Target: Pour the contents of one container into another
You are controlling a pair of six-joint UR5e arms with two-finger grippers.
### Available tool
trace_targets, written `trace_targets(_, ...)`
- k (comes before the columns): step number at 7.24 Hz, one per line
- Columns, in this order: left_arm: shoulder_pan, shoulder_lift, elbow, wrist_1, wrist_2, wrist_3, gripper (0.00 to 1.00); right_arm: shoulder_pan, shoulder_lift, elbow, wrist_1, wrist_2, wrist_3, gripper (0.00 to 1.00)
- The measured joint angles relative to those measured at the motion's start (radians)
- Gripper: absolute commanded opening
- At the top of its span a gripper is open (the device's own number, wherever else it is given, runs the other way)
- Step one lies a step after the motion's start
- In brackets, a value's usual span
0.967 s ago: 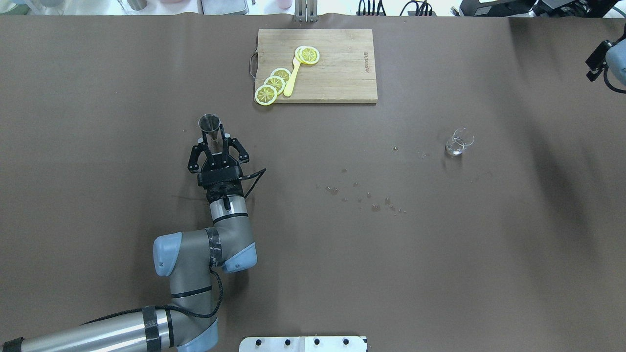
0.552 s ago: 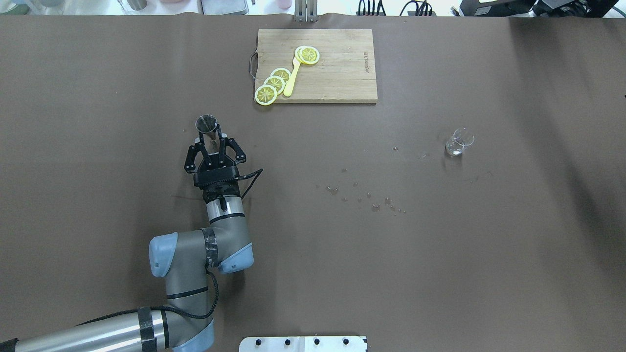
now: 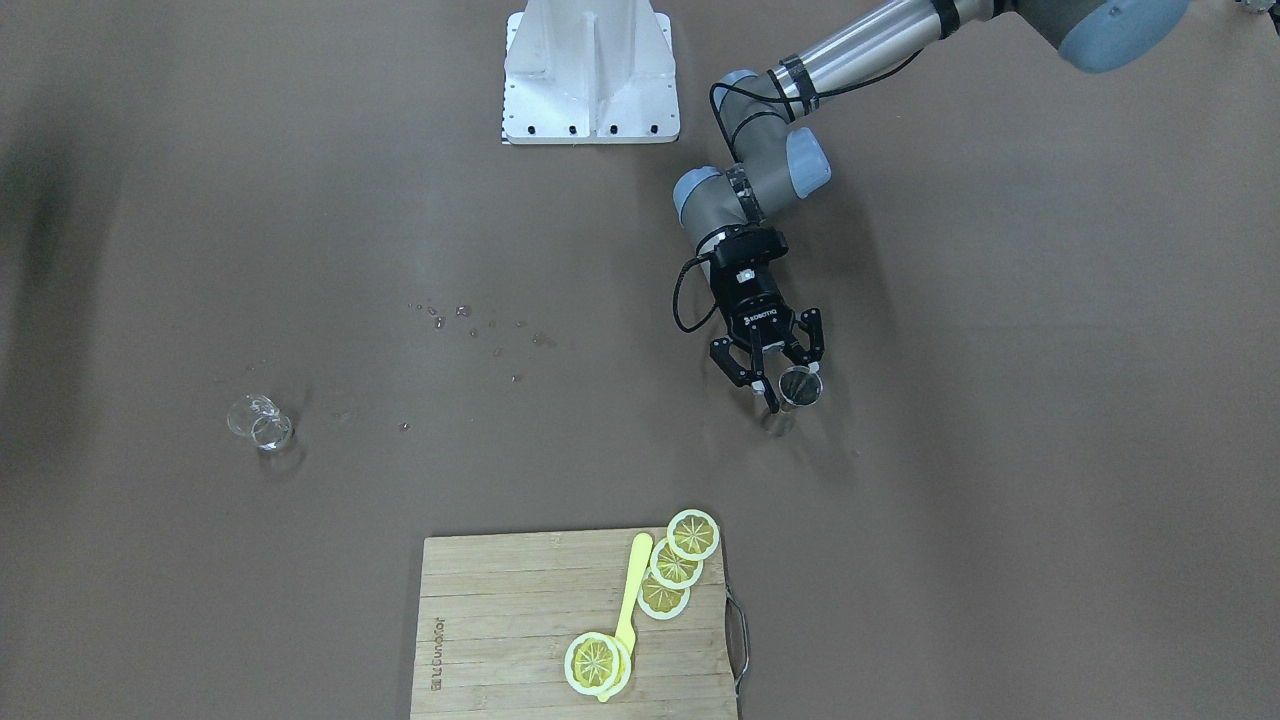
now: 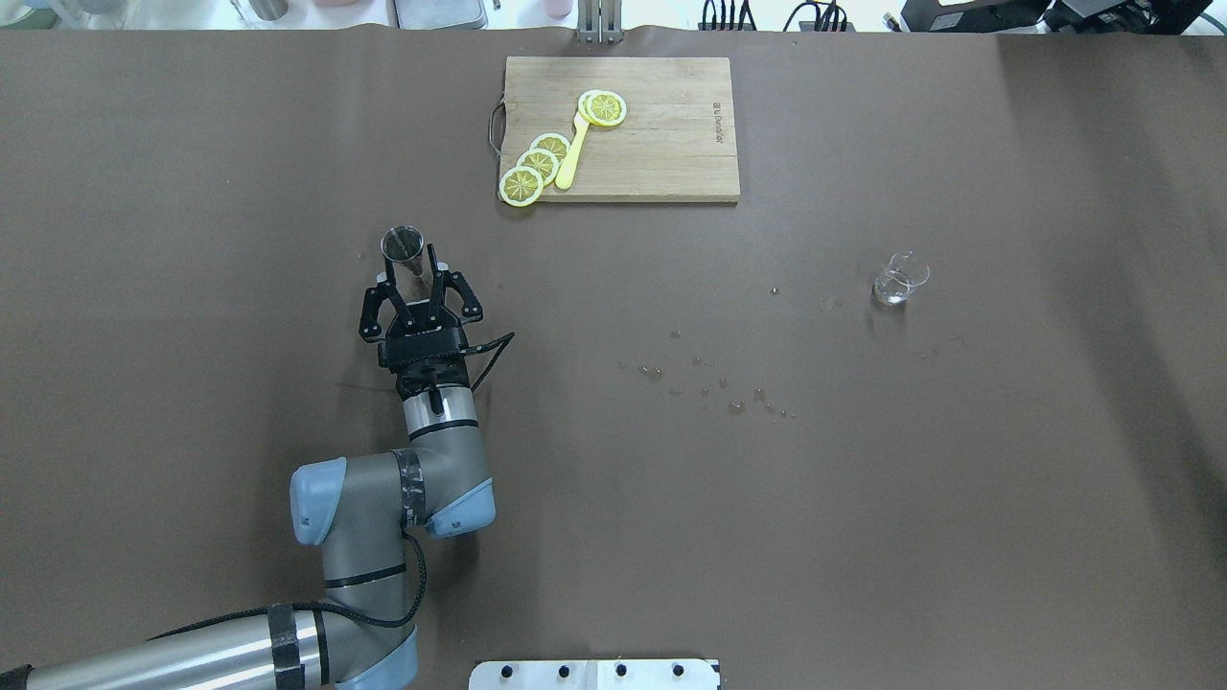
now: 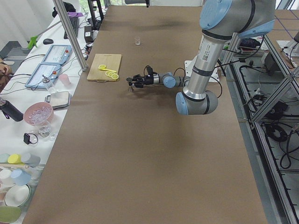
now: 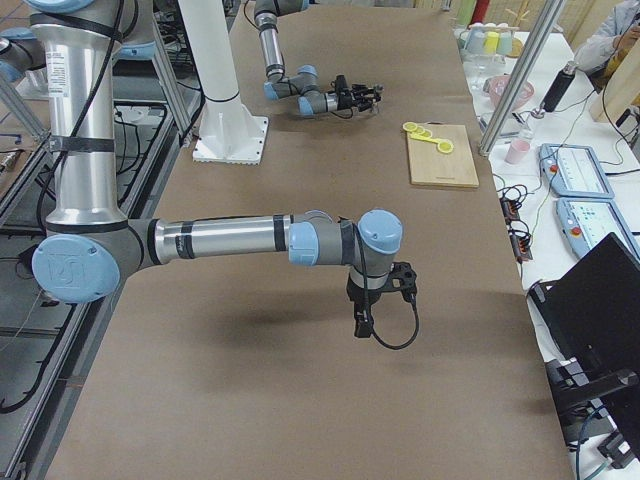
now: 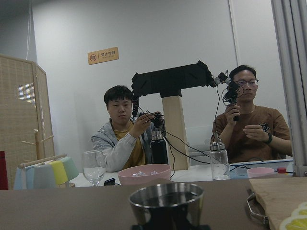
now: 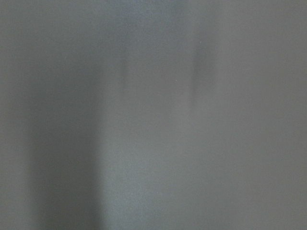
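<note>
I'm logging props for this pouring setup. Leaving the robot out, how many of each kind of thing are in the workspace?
metal cup: 1
glass beaker: 1
cutting board: 1
lemon slices: 5 (two overlap)
yellow utensil: 1
Total: 9

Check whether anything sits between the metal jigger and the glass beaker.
Nothing visible does. Between the metal jigger and the glass beaker lies only table with scattered droplets; the cutting board sits aside.
</note>
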State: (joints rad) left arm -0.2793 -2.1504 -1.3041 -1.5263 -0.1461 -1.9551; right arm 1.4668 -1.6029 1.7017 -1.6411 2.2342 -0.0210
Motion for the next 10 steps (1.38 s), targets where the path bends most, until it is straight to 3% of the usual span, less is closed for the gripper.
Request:
trace_targets(5, 0.000, 0.005, -0.030, -0.001, 0.015, -0.002, 0.99, 0.004, -0.014, 0.007, 0.007, 0.017, 0.008, 1.00)
trace_targets(10, 0.002, 0.061, -0.178, -0.001, 0.013, 0.003, 0.99, 0.031, -0.027, 0.013, 0.008, 0.064, 0.007, 1.00)
